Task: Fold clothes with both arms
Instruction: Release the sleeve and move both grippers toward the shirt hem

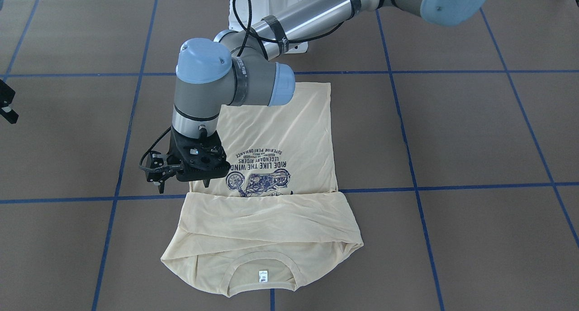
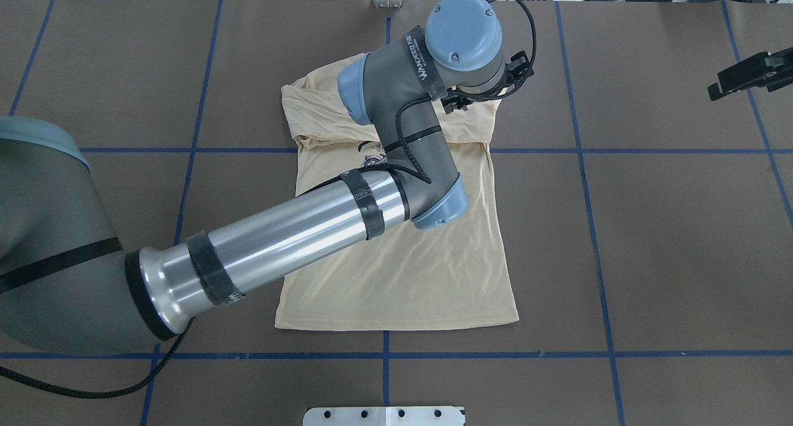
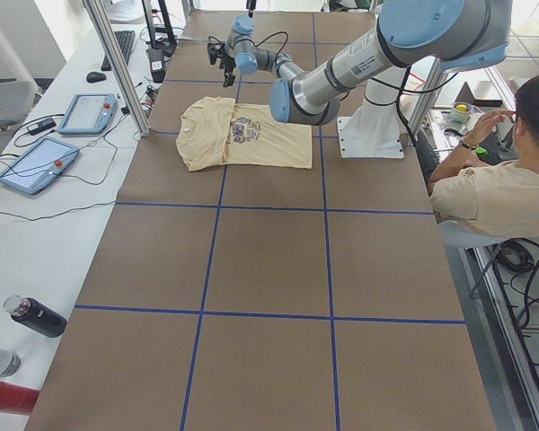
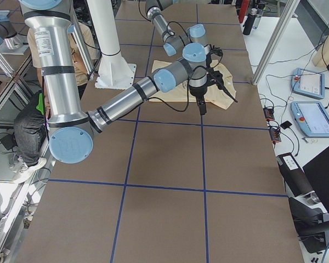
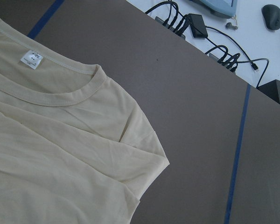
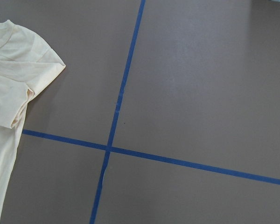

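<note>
The pale yellow T-shirt (image 1: 280, 134) lies flat on the brown table, navy motorcycle print up. Its neck end, with the white label (image 1: 263, 275), lies farthest from the robot, and the sleeves are folded in across the chest. It also shows in the overhead view (image 2: 403, 271). My left arm reaches across the shirt. My left gripper (image 1: 183, 186) hovers open and empty over the shirt's edge at the fold line. The left wrist view shows the collar and one shoulder (image 5: 60, 154). My right gripper (image 2: 743, 76) is off to the side, apart from the shirt, and looks open and empty. The right wrist view shows a shirt corner (image 6: 14, 79).
Blue tape lines (image 1: 407, 189) divide the table into squares. The white pedestal base (image 1: 267, 12) stands behind the shirt. A metal bracket (image 2: 384, 415) sits at the table's near edge. An operator (image 3: 494, 189) sits beside the table; control tablets (image 3: 36, 162) lie on a side bench.
</note>
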You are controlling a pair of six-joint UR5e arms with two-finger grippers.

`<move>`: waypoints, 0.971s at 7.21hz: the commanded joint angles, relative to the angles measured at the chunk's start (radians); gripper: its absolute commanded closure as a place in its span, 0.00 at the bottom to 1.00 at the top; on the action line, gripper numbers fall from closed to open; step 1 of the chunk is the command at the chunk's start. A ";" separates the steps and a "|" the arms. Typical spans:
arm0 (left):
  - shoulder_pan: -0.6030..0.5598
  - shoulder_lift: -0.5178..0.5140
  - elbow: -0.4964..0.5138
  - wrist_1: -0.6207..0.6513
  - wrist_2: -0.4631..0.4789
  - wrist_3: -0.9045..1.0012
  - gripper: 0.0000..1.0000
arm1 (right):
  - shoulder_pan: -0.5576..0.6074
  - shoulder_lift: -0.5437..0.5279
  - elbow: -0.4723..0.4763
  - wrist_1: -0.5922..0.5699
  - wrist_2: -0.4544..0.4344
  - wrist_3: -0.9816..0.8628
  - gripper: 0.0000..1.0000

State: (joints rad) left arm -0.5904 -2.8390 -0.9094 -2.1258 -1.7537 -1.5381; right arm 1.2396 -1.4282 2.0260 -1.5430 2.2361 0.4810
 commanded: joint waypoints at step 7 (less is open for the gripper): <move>0.038 0.952 -1.109 0.259 -0.037 0.283 0.00 | -0.542 -0.211 0.181 0.288 -0.372 0.596 0.00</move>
State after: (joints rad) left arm -0.5775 -1.9756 -1.9804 -1.8635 -1.7998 -1.2562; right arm 0.8639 -1.5978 2.1653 -1.2626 2.0247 0.9653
